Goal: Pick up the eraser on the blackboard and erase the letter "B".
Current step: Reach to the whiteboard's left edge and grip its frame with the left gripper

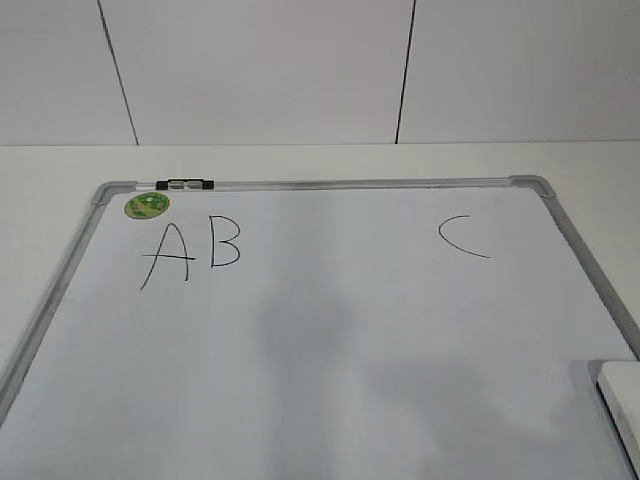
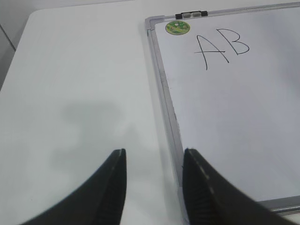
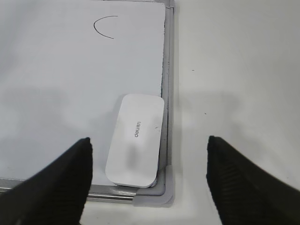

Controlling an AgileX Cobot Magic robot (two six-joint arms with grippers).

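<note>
The blackboard [image 1: 330,350] is a white dry-erase board with a grey frame, lying flat on the table. The letter "B" [image 1: 225,243] is drawn at its upper left, just right of the "A" [image 1: 166,256]; it also shows in the left wrist view [image 2: 236,42]. The white eraser [image 3: 136,139] lies in the board's near right corner, and its edge shows in the exterior view [image 1: 622,400]. My right gripper [image 3: 149,150] is open above the eraser, apart from it. My left gripper [image 2: 154,159] is open and empty over the board's left frame edge.
A "C" [image 1: 464,238] is drawn at the board's upper right. A round green sticker [image 1: 146,206] and a black clip [image 1: 186,184] sit at the top left corner. White table [image 2: 79,93] surrounds the board; a white panelled wall stands behind.
</note>
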